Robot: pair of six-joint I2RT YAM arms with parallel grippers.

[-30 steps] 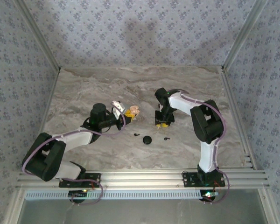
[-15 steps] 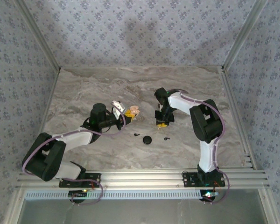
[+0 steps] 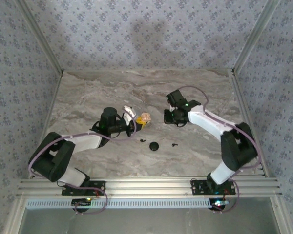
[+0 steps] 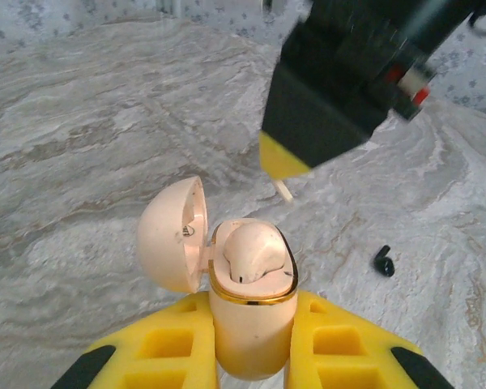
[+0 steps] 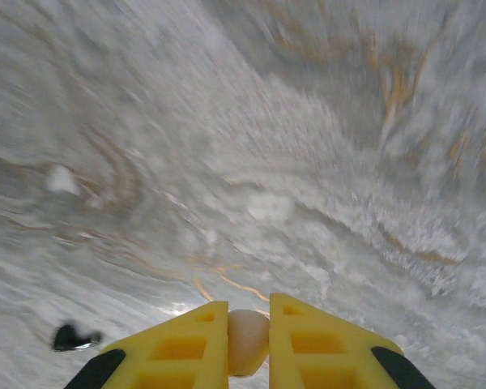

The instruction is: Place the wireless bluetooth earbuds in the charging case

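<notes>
The cream charging case (image 4: 251,324) stands upright between the yellow fingers of my left gripper (image 4: 252,304), which is shut on its body. Its lid (image 4: 172,235) is swung open to the left, and one cream earbud (image 4: 253,250) sits in the right-hand well. My right gripper (image 5: 249,312) is shut on a second cream earbud (image 5: 247,340). That gripper (image 4: 285,166) hangs just beyond and above the case, with the earbud's stem (image 4: 283,190) poking out below its tip. From above, the case (image 3: 145,117) and right gripper (image 3: 169,117) are a short gap apart.
On the marble table (image 3: 88,92) near the front lie a round black puck (image 3: 154,146) and two tiny black bud-shaped pieces (image 3: 143,141) (image 3: 174,145). One tiny black piece (image 4: 382,261) lies right of the case. Patterned walls close in three sides.
The right gripper closed on the cream earbud and lifted off the table as its arm swung out to the right. The left arm shifted slightly right with the case.
</notes>
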